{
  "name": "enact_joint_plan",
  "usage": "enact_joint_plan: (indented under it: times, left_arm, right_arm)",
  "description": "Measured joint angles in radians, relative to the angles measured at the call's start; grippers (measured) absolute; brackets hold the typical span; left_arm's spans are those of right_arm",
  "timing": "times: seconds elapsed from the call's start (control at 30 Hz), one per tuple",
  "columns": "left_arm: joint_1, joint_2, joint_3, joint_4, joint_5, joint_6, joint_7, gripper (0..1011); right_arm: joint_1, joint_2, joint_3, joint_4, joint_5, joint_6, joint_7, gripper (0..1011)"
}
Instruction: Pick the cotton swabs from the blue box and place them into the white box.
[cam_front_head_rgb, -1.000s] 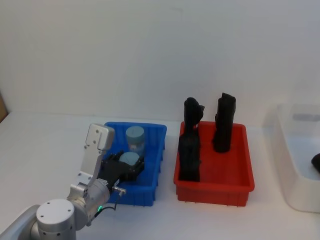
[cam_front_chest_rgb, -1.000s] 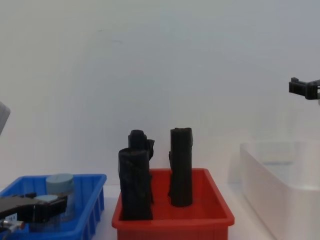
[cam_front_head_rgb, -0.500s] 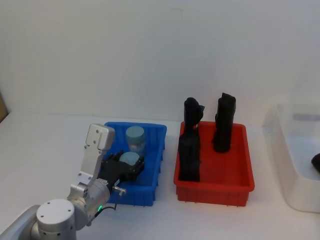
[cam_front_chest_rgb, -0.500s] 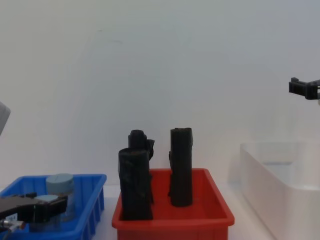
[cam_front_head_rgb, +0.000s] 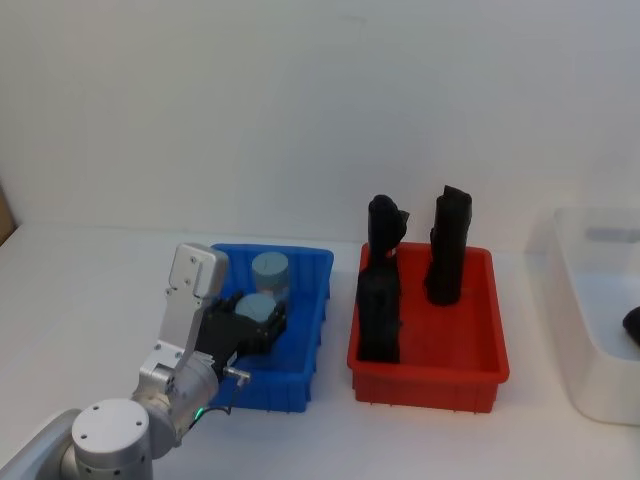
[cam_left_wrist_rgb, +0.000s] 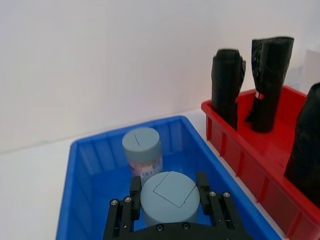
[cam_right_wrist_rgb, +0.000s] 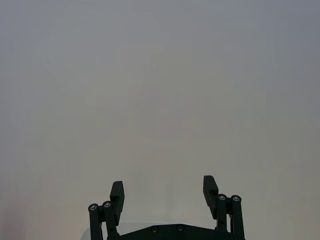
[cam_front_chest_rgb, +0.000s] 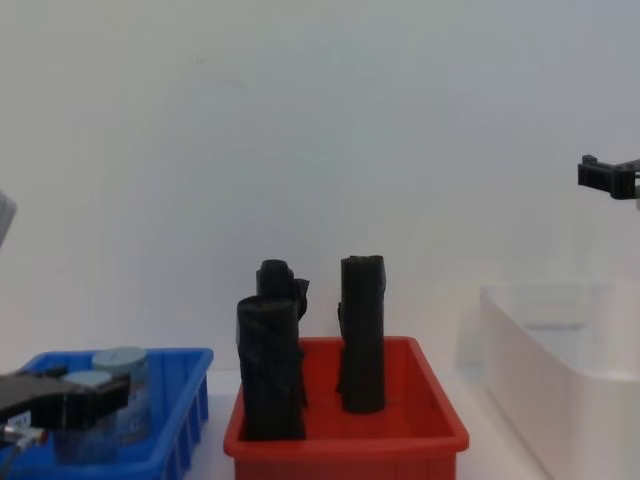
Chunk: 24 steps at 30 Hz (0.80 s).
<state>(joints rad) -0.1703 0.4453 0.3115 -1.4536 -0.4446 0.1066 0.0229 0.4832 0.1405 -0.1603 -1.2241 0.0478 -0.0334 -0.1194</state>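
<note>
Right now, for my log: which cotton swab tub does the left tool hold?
The nearer tub, clamped in the left tool; the other tub stands free behind it.

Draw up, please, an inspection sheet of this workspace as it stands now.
Surface: white table, carrying three bins in a row.
Job's things: blue box holds two cotton swab tubs, the near tub gripped, the far tub upright behind it; white box at far right, something dark in view there, cannot tell what.
Clutter: red bin between the boxes, with three upright black rolls.
Grippers: left gripper shut on the near tub; right gripper open, raised at the right, higher than the white box.
Cables: thin wire at the left wrist.
Surroundings: plain white wall.
</note>
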Motion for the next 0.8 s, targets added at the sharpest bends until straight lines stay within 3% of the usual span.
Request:
enact_joint_plan:
  times: [0.47,0.8]
  left_arm:
    - [0.012,0.012,-0.008,-0.14,0.134,-0.019,0.094,670]
    - [-0.038,-0.005,-0.013,-0.215,0.219,-0.015,0.068,670]
  right_arm:
    - [0.0,0.0,0.0,0.0,0.0,0.0,0.0,1001]
    - [0.002,-0.002,-0.001,0.002,-0.004,-0.007,0.008,1001]
